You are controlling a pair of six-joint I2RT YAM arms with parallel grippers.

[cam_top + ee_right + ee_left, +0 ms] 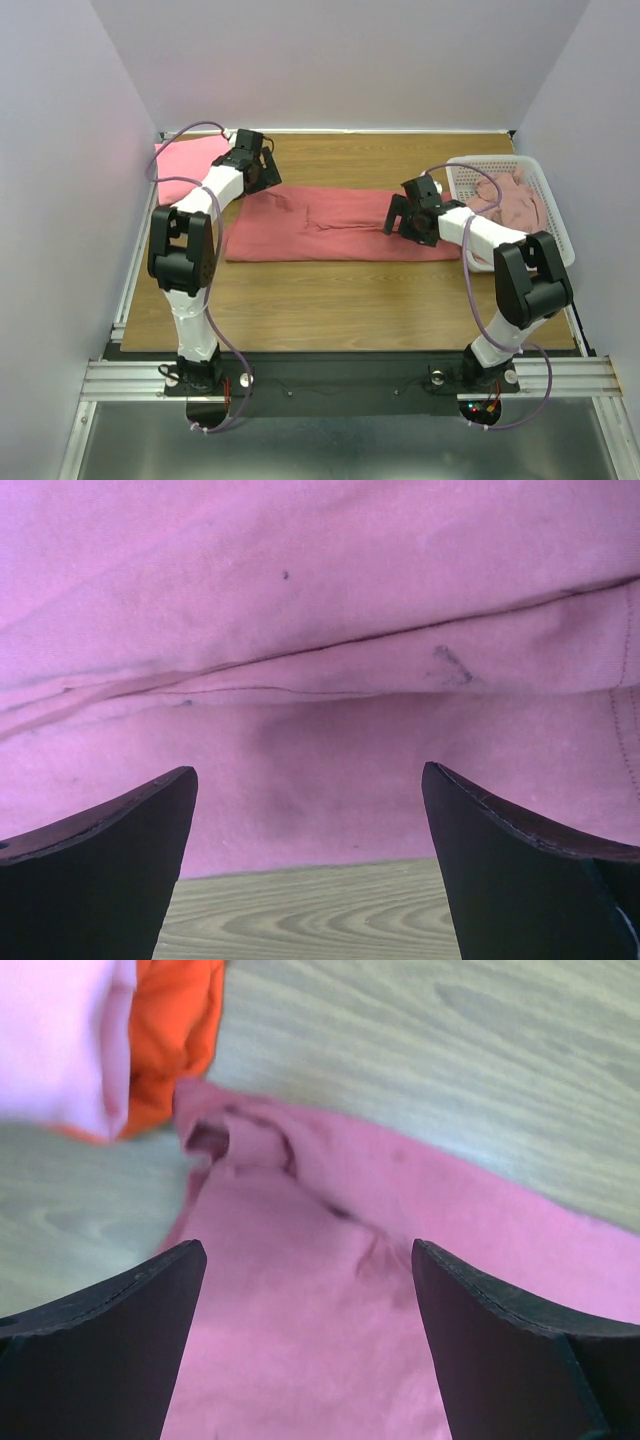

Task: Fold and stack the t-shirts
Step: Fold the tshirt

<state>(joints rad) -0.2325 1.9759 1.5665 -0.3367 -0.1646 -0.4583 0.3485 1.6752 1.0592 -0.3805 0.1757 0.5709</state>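
Observation:
A large dusty rose-red t-shirt [320, 232] lies folded into a long band across the table's middle. My left gripper [262, 172] is open above its far left corner; the left wrist view shows the cloth [330, 1310] between the spread fingers [120, 1320]. My right gripper [398, 215] is open over the shirt's right end, near its front edge [330, 780]. A bright pink shirt [188, 165] lies folded at the far left, seen pale [60, 1040] over an orange-red one [175, 1030]. A paler dusty-pink shirt [512, 200] fills the basket.
A white plastic mesh basket [556, 215] stands at the right, close beside my right arm. Bare wooden table [340, 300] lies in front of the long shirt. White walls close in the left, back and right sides.

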